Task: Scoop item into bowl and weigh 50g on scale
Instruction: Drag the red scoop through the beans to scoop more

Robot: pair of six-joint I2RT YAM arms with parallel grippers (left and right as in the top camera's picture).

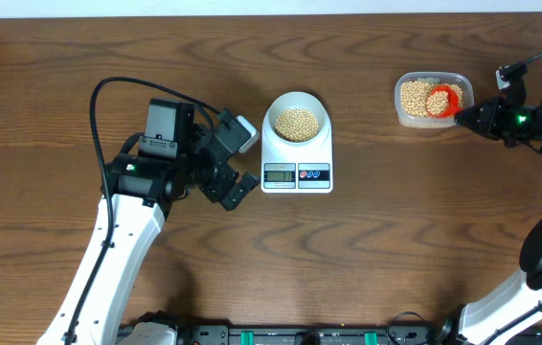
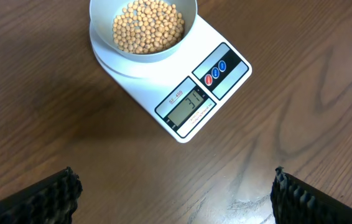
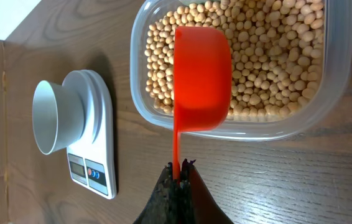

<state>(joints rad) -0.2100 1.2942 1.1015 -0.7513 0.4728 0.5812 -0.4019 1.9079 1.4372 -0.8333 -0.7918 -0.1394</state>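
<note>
The pale bowl (image 1: 296, 102) stands on the white scale (image 1: 297, 173) and holds a layer of tan beans (image 1: 296, 123). In the left wrist view the bowl (image 2: 101, 38) and beans (image 2: 148, 25) show at the top, and the scale's (image 2: 222, 84) display is lit. My left gripper (image 1: 244, 161) hovers open just left of the scale, its fingers (image 2: 39, 199) wide apart over bare wood. My right gripper (image 3: 179, 168) is shut on the thin handle of an orange scoop (image 3: 201, 81). The scoop's cup sits over the beans (image 3: 275, 56) in the clear tub (image 3: 344, 74).
The clear tub (image 1: 431, 121) sits at the far right of the wooden table, well apart from the scale. The left arm's black cable (image 1: 108, 91) loops over the table at the left. Bare wood lies between scale and tub.
</note>
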